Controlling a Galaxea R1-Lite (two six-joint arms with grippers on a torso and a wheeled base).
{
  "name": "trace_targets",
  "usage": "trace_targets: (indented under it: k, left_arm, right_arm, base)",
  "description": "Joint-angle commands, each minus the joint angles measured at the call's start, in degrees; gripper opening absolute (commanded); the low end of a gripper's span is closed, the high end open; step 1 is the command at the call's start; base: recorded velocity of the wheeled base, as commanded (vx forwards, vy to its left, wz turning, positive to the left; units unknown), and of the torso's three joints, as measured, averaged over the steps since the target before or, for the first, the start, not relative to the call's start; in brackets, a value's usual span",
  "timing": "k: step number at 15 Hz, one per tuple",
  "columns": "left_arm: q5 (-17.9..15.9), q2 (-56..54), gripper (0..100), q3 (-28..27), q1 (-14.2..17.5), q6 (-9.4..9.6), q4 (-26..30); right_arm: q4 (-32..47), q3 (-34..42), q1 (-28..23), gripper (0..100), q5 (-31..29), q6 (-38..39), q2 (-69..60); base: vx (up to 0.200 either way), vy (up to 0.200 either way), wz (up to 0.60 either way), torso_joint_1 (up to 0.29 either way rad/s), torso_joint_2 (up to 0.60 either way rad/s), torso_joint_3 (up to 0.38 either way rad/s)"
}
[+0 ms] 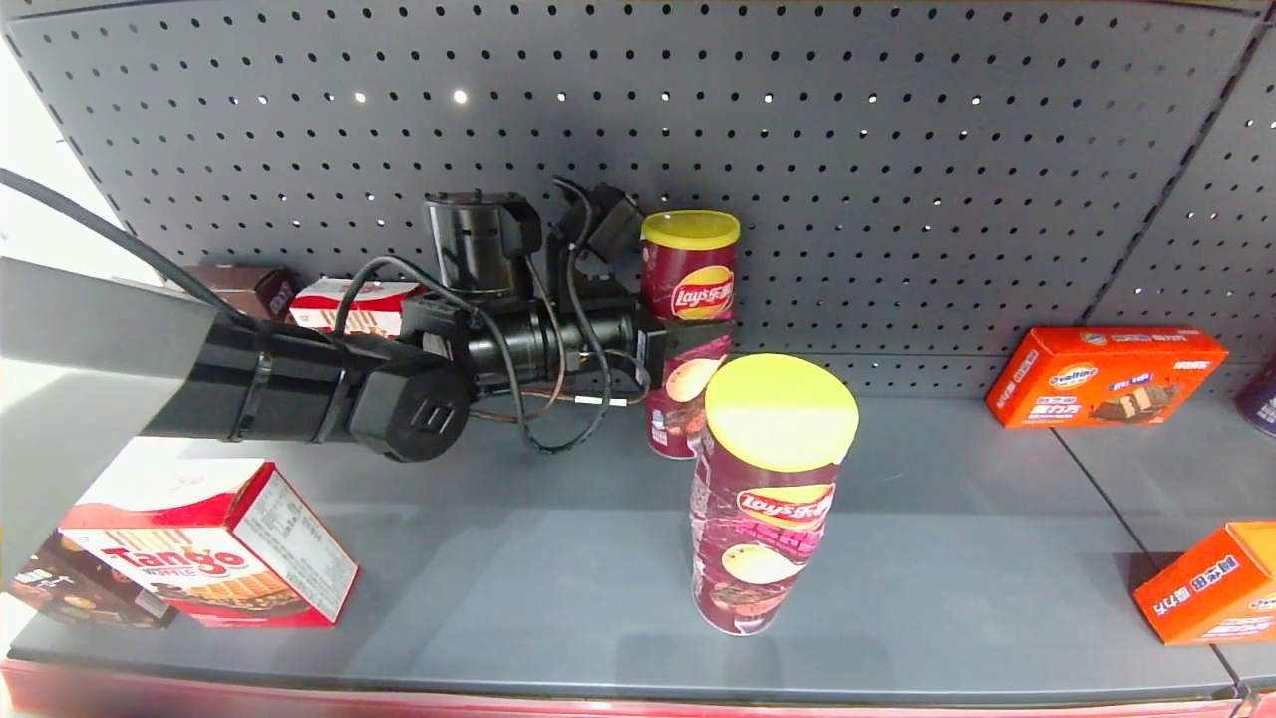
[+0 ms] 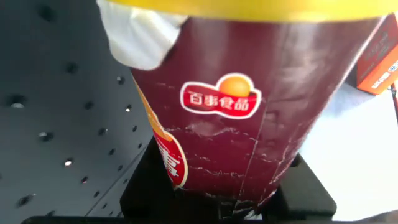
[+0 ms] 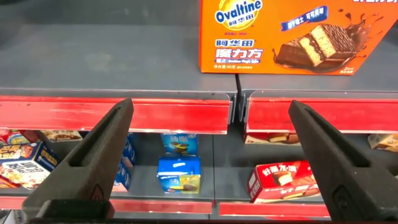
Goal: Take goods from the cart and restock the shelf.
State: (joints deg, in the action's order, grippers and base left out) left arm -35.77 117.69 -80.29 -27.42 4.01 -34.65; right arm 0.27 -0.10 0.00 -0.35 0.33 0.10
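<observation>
On the grey shelf (image 1: 947, 519), a wafer box (image 1: 214, 558) sits at the left and an orange box (image 1: 1107, 377) at the right, near the pegboard back (image 1: 897, 150). Between them stand two chip cans. The front can (image 1: 768, 499) is upright and free. The rear can (image 1: 690, 269) is upright close to the pegboard, and whether its base touches the shelf I cannot tell. The left gripper (image 1: 688, 344) is clenched round the rear can's middle. The right gripper (image 3: 210, 112) has its jaws spread with nothing between them, facing the shelf's red front rail (image 3: 168, 112). One can looks restocked. The second seems to need only setting down and release.
</observation>
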Motion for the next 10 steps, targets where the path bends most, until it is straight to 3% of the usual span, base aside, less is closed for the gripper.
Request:
trace_targets:
  k: [1,6,7,10]
  left_arm:
    - [0.1,1.7,0,-0.1,-0.4,-0.06,-1.2]
    - [0.3,3.4,0,0.5,-0.6,0.03,-4.9]
    - [0.3,3.4,100,0.7,-0.6,0.21,-5.3]
    - [0.4,3.2,100,1.4,-1.0,1.79,-6.4]
  right_arm:
    - [0.0,0.0,0.0,100,0.0,0.0,0.2]
    - [0.0,0.0,0.0,100,0.0,0.0,0.2]
    - [0.0,0.0,0.0,100,0.0,0.0,0.2]
    - [0.0,0.0,0.0,100,0.0,0.0,0.2]
  base:
    - [0.0,0.0,0.0,0.0,0.0,0.0]
    - [0.0,0.0,0.0,0.0,0.0,0.0]
    - [0.0,0.0,0.0,0.0,0.0,0.0]
    - [0.0,0.0,0.0,0.0,0.0,0.0]
